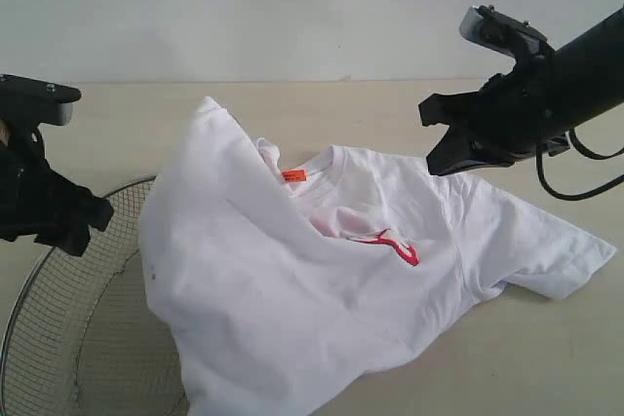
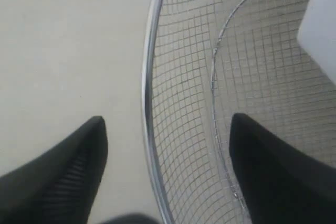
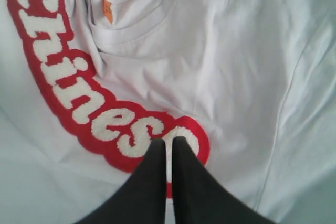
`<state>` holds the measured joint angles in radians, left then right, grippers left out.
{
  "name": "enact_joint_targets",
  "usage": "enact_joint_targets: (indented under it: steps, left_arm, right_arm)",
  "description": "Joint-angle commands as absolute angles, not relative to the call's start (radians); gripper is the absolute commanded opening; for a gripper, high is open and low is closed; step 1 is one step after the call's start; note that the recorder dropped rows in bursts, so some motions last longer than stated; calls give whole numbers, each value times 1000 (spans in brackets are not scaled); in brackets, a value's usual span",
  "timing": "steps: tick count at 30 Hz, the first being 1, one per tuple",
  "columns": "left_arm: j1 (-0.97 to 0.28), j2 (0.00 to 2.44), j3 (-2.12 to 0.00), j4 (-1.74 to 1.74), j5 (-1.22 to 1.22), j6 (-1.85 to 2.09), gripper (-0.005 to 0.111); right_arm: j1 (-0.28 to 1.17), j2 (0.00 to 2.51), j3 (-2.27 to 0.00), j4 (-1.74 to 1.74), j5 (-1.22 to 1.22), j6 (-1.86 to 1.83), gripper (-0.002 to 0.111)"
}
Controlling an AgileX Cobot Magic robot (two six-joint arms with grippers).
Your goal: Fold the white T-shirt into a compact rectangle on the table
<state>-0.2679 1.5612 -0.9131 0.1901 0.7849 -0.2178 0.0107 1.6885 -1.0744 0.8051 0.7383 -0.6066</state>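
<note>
Exterior view: we see the white T-shirt [image 1: 322,289] bunched in the middle of the surface [image 1: 546,358], collar at the far side, hem toward the near-left, so its long axis runs far to near with a lean to the left. Its left half stands up in a raised fold and blocks the outside view of most of the red print [image 3: 68,87]; only a curl of red shows from outside. The orange neck tag [image 1: 294,175] is visible at the collar. The right sleeve [image 1: 556,260] lies flat, pointing right. The shirt's left edge drapes over the rim of the wire basket [image 1: 68,338]. The left fingers [image 2: 79,171] are part open with nothing between them, over the basket rim and bare surface, so the shirt lies off to their right, with only a white corner in the left wrist view. The right fingers [image 3: 152,182] are pressed together, holding nothing, poised over the end of the print near the right shoulder. We can't tell whether they touch the cloth. We judge the right arm nearer, already above the shirt, while the left has to cross the basket to reach the raised edge. Folding not begun; we think the shirt needs flattening first. Risk: cloth snagging on the basket rim.
</note>
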Motion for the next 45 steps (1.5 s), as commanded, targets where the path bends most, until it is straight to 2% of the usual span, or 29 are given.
enact_joint_targets:
  steps: [1, 9, 11, 13, 19, 32, 38, 45]
  left_arm:
    - [-266, 1619, -907, 170, 770, -226, 62]
    - [-264, 1709, -907, 179, 746, -226, 61]
    - [-264, 1722, -907, 179, 735, -226, 57]
    - [-264, 1729, -907, 179, 733, -226, 46]
    - [-251, 1731, -907, 232, 729, -269, 4]
    - [-138, 1729, -907, 332, 785, -305, 5]
    - [-135, 1710, -909, 340, 800, -300, 5]
    - [-135, 1692, -909, 340, 811, -289, 5]
  right_arm:
    - [11, 1673, -1067, 830, 759, -640, 0]
    - [11, 1673, -1067, 830, 764, -648, 0]
    - [11, 1673, -1067, 832, 764, -650, 0]
    - [11, 1673, -1067, 832, 764, -653, 0]
    - [11, 1673, -1067, 832, 756, -657, 0]
    - [11, 1683, -1067, 816, 773, -661, 0]
    - [13, 1767, -1023, 816, 677, -636, 0]
    - [104, 1890, -1093, 855, 621, -669, 0]
